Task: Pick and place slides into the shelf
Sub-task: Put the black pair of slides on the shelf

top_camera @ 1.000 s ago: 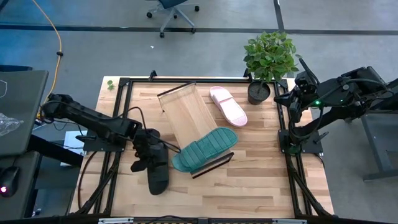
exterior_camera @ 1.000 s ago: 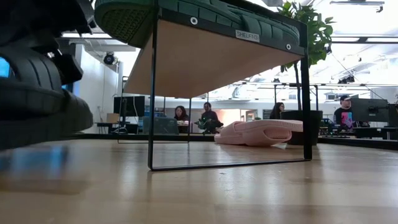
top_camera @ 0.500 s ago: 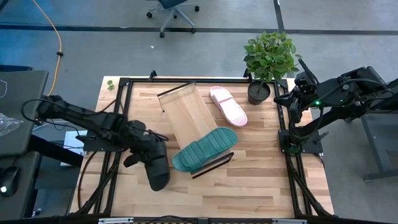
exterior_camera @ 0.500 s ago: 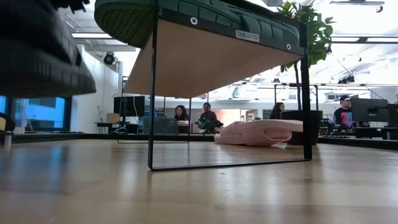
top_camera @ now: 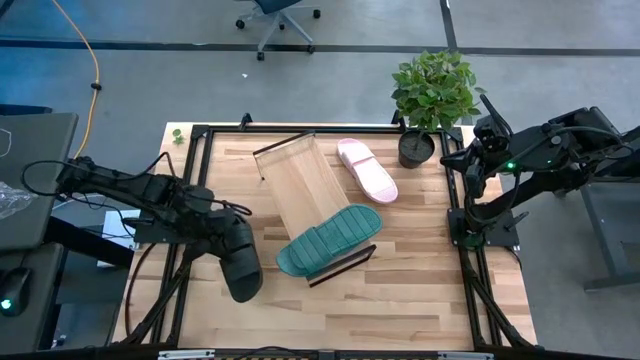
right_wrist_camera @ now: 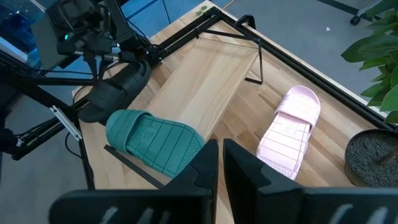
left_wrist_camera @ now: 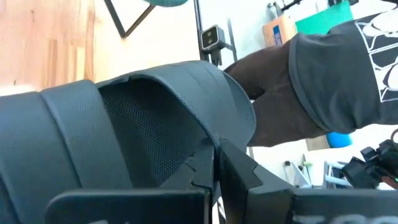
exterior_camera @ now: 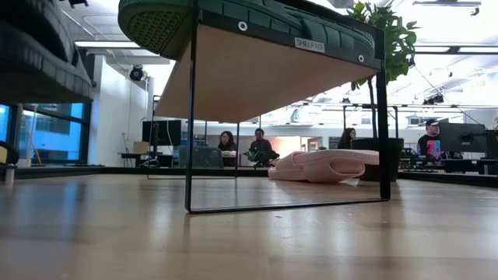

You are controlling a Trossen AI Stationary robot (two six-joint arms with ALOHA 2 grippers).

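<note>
My left gripper (top_camera: 220, 230) is shut on the black slide (top_camera: 240, 268) and holds it over the table's near left part. In the low view the black slide (exterior_camera: 35, 47) hangs high, clear of the tabletop. The dark green slide (top_camera: 330, 240) lies ribbed side up on the near end of the light-wood shelf (top_camera: 300, 180). The pale pink slide (top_camera: 367, 170) rests flat on the table, right of the shelf. My right gripper (right_wrist_camera: 220, 155) waits shut, raised at the table's far right edge. My left gripper (left_wrist_camera: 216, 163) pinches the black slide by the edge of its strap (left_wrist_camera: 208, 140) between its two fingers. The fingers themselves hide the exact place. The slide is lifted clear of the table and reaches from the gripper toward the table's near edge.
A potted plant (top_camera: 430, 100) stands at the far right corner. The shelf stands on thin dark rails (exterior_camera: 191, 117) and lies slantwise across the table's middle. Bare tabletop (top_camera: 400, 290) shows at the near right. People sit in the room beyond.
My left gripper has risen with the black slide. The slide has gone from just above the tabletop to well clear of it, and has shifted a little toward the table's left edge. The gripper has stayed shut on it.
</note>
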